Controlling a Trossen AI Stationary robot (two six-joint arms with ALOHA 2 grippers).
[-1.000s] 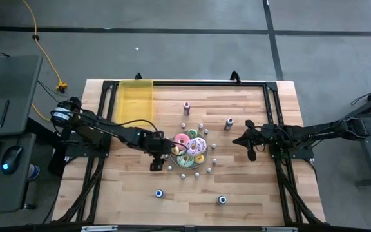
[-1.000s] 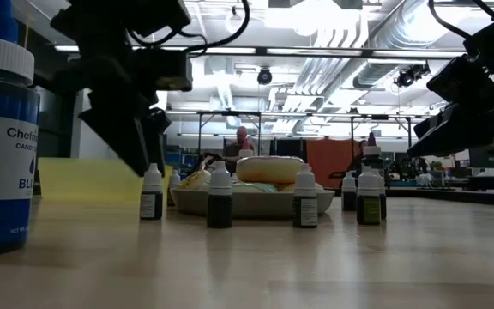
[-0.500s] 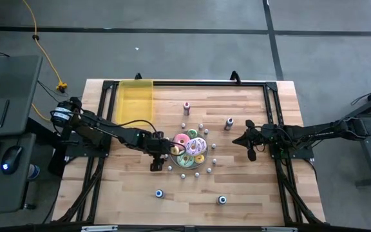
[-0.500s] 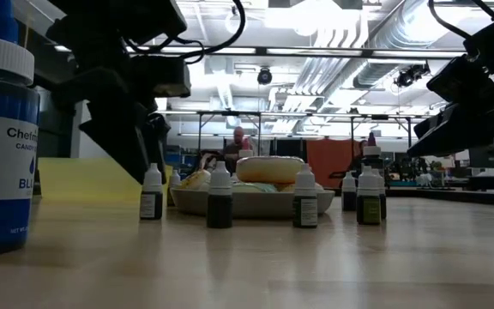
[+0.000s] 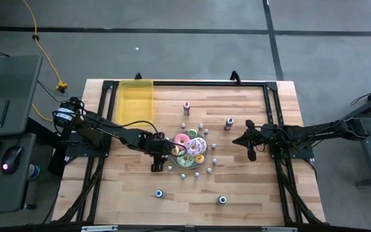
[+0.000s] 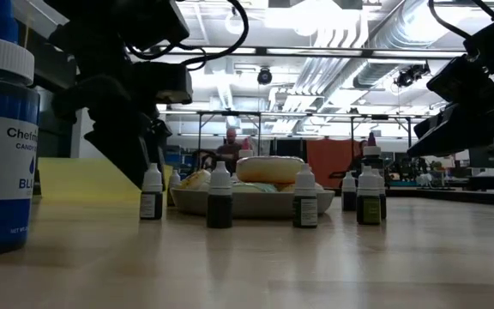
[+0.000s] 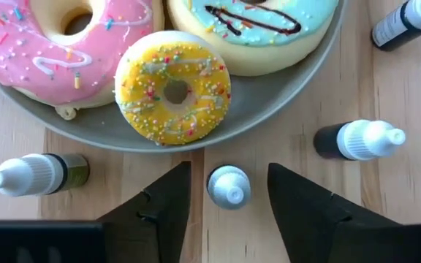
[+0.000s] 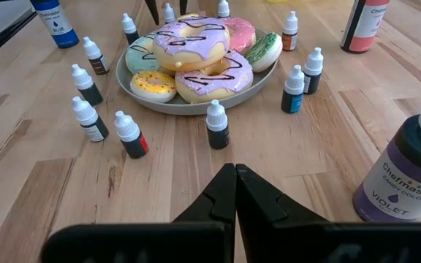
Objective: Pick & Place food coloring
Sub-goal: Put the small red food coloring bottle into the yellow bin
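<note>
Beside the grey plate (image 7: 298,84) of doughnuts, on its left-arm side, the left pincer (image 7: 229,191) hangs low over the wooden bench (image 5: 250,187) with its two dark fingers (image 7: 163,201) spread on either side of one small upright food coloring bottle (image 7: 229,187). That bottle stands between the fingers with a gap on each flank, so nothing is pinched yet; the straddle looks like the set-up for a squeeze on its body, and the plate rim just ahead leaves little room to drift forward. Two more small bottles show in the left wrist view, one lying toward each side (image 7: 31,174) (image 7: 357,139), plus a dark one at the corner (image 7: 408,18). The right pincer (image 8: 234,191) waits well apart from the plate on the right side of the bench, fingers pressed together and holding nothing. Its wrist view counts eleven small dropper bottles ringed around the plate, three larger jars farther out, violet (image 8: 408,172), blue (image 8: 53,18) and red-labelled (image 8: 368,25), and several doughnuts stacked on the plate: lilac (image 8: 192,36), pink, mint, yellow and green. Near the bench's far-left edge lies a yellow sheet (image 5: 136,100), a likely drop spot, though I cannot tell for sure.
</note>
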